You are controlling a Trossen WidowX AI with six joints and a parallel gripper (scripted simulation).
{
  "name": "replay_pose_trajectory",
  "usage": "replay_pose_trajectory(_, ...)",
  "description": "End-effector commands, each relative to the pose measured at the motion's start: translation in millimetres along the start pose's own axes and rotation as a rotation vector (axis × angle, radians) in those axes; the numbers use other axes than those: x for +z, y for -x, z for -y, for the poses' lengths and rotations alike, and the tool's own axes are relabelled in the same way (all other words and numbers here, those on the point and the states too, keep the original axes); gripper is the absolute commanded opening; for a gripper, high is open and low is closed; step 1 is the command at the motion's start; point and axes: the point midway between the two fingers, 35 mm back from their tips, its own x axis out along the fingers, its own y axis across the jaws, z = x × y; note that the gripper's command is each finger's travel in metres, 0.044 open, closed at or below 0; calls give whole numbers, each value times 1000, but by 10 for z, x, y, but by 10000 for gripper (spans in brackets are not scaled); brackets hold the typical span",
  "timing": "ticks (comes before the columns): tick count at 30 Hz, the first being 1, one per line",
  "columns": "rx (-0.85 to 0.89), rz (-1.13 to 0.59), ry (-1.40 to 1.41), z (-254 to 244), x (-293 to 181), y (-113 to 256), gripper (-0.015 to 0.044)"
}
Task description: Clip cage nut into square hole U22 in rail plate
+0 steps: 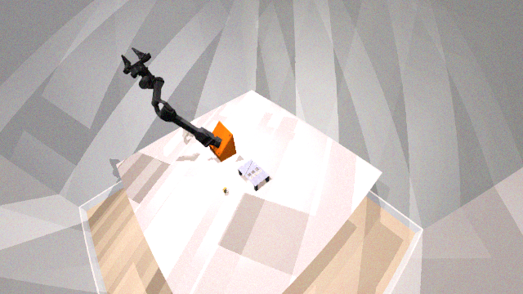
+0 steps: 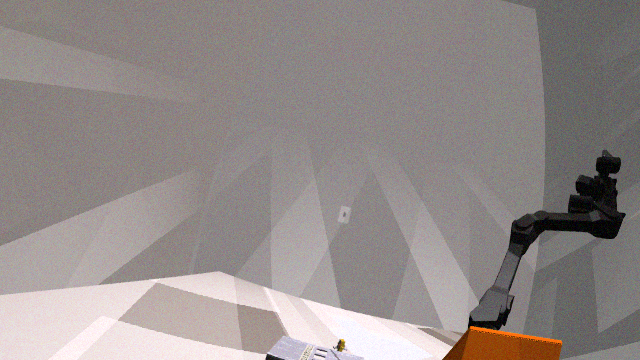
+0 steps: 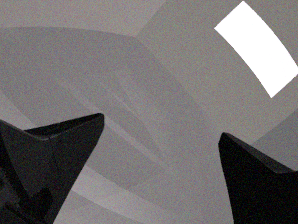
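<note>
While the arm reaches away from the work, the nut lies apart from the plate

As the top view shows, the cage nut (image 1: pixel 225 190) (image 2: pixel 341 345) is on the white table (image 1: pixel 196 220) (image 2: pixel 50 320), near the rail plate (image 1: pixel 261 178) (image 2: pixel 287 347) but not in any of its holes. It is a very small thing, yellowish with a darker part, and I cannot tell how its wings are turned. The plate stands raised on short dark legs, and it has a row of small openings in its top. Beside them runs a strip with marks, which are too small for me to read, so I cannot say which hole is U22.

The black arm (image 1: pixel 184 123) (image 2: pixel 510 270) rises from an orange block (image 1: pixel 222 136) (image 2: pixel 515 345), which is near the plate. It extends to the side opposite from the plate, beyond the table edge in the top view. At its end, the gripper (image 1: pixel 127 52) (image 2: pixel 605 152) (image 3: pixel 162 129) has its two pointed fingers wide apart, with nothing between them. It is well apart from the nut and from the plate. In the wrist view, behind the fingers, one sees grey surfaces and a bright white panel (image 3: pixel 255 50) at the upper right.
</note>
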Motion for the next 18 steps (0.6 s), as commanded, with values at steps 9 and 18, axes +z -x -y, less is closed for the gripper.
replay_pose_trajectory(9, -89, -114, 151, 986, -207, -148, 440)
replay_pose_trajectory(18, -263, -220, 372, 2214, -103, -251, 440)
